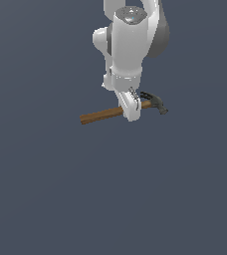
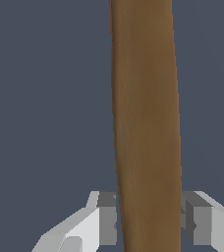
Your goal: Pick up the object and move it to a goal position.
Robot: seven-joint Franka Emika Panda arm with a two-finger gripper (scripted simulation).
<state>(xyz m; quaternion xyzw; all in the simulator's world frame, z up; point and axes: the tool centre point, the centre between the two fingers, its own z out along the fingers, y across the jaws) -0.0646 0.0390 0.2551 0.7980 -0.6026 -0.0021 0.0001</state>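
The object is a claw hammer [image 1: 100,116] with a brown wooden handle and a dark grey head [image 1: 158,103]. In the exterior view it lies nearly level, head towards that view's right. My gripper [image 1: 130,115] comes straight down on the handle close to the head. In the wrist view the handle [image 2: 146,123] runs between both grey pads [image 2: 107,224], which sit against its two sides, so my gripper [image 2: 149,226] is shut on the hammer. The white arm hides part of the handle in the exterior view. Whether the hammer is off the floor I cannot tell.
A plain dark blue-grey floor [image 1: 46,199] fills both views, with nothing else on it. The white arm [image 1: 130,45] rises above the hammer to the exterior view's upper edge.
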